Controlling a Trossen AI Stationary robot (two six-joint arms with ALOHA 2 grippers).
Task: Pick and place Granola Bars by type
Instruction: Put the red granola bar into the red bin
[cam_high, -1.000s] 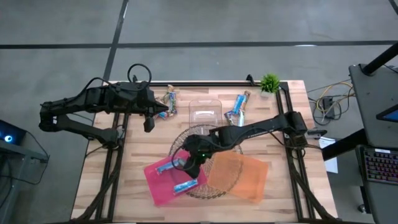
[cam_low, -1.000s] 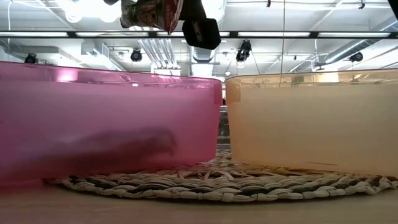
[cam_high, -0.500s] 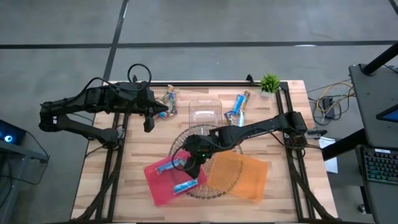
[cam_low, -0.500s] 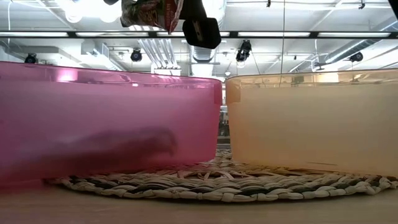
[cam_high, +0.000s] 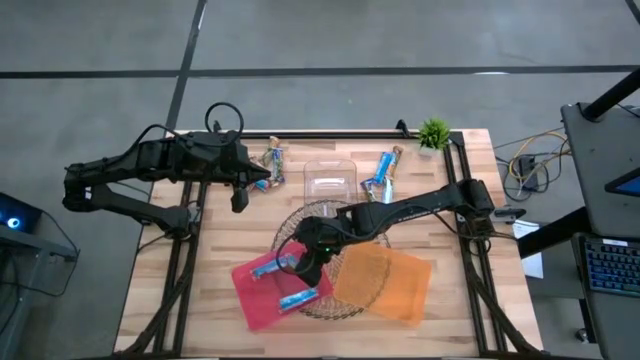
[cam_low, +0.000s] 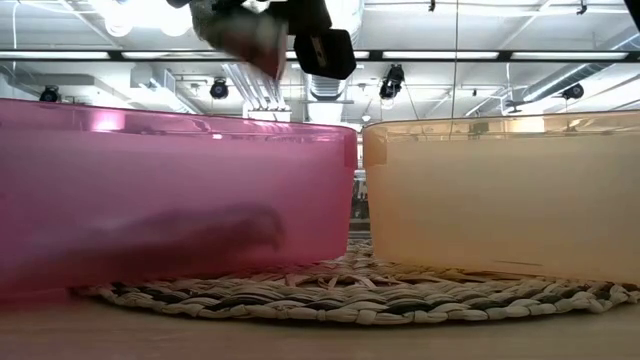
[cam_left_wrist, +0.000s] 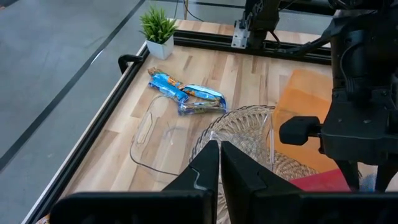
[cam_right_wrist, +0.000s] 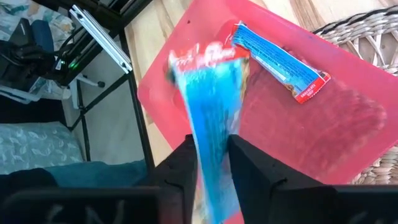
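A light blue granola bar (cam_right_wrist: 211, 93) shows smeared between the fingers of my right gripper (cam_right_wrist: 210, 163), which stand apart above the pink tray (cam_right_wrist: 348, 118). In the low view this bar (cam_low: 240, 35) hangs above the tray's rim (cam_low: 180, 125). In the tray lies another blue bar (cam_right_wrist: 280, 59), flat on the tray's floor (cam_high: 265, 270). More bars lie on the table at the far left (cam_high: 273, 158) and far right (cam_high: 382, 175). My left gripper (cam_left_wrist: 219, 163) is shut, holds nothing, and hovers over the table's far left (cam_high: 258, 176). My right gripper has the blue bar's near end (cam_right_wrist: 211, 149) between its two fingers, which slant down from the table's far right. The bar reaches forward past the fingertips over the pink tray. It is smeared while the fingers are sharp; whether they touch it, I cannot tell.
The pink tray and an orange tray (cam_high: 388, 285) stand side by side on a round woven mat (cam_low: 340, 290). A clear plastic box (cam_high: 330, 180) sits at the far middle. A small potted plant (cam_high: 434, 132) stands at the far right corner. A black frame rail (cam_left_wrist: 199, 40) edges the table.
My right gripper has kept its place above the pink tray. The blue bar between its fingers, sharp in the low view half a second ago, is now smeared and reaches lower toward the tray.
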